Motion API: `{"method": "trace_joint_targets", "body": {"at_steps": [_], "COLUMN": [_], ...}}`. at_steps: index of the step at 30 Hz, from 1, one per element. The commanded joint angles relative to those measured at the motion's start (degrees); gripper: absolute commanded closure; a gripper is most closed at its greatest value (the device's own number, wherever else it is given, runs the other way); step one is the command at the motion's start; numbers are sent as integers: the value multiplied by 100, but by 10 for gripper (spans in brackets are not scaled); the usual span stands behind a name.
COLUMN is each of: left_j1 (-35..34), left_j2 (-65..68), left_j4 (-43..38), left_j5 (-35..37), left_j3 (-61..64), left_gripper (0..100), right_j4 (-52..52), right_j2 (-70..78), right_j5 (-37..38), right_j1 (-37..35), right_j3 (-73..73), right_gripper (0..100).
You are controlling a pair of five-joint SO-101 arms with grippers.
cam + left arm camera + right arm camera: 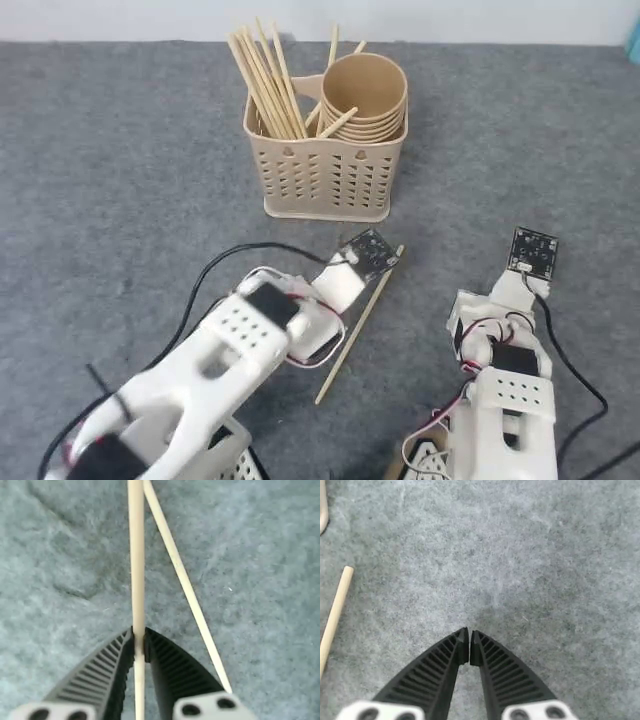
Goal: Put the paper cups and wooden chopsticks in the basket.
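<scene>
A wooden chopstick (136, 555) is held in the left claw (139, 647), pinched tight between the two jaws. The stick's long side is pointed straight out in front of the claw, and a short end is seen poking back behind the jaws. A second chopstick (185, 580) is seen just beside the claw on the grey worktop (120, 180). It is slanted, and its far end is close to the held stick. It cannot be told for sure whether the held stick is lifted or is resting on the worktop.

The basket (325, 175) is found ahead of the left claw, past the far ends of both sticks. A stack of paper cups (365, 90) and a bunch of chopsticks (265, 75) are already stood inside it.

The right claw (470, 647) is closed with nothing in it, and it is off to the side of the sticks. The left arm is judged the nearer one. The held stick would need to be carried forward and tipped up to go in.
</scene>
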Motion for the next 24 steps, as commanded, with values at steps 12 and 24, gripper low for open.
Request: {"method": "trace_joint_targets", "body": {"at_steps": [12, 24], "left_j1": [0, -202], "left_j2": [-5266, -6998], "left_j4": [1407, -1820], "left_j5": [-79, -105], "left_j3": [-611, 435], "left_gripper": [986, 986], "right_j4": [-75, -75], "right_j2": [-127, -110], "right_j5": [62, 62], "right_j1": [-31, -31], "right_j3": [-35, -35], "right_gripper": [965, 965]}}
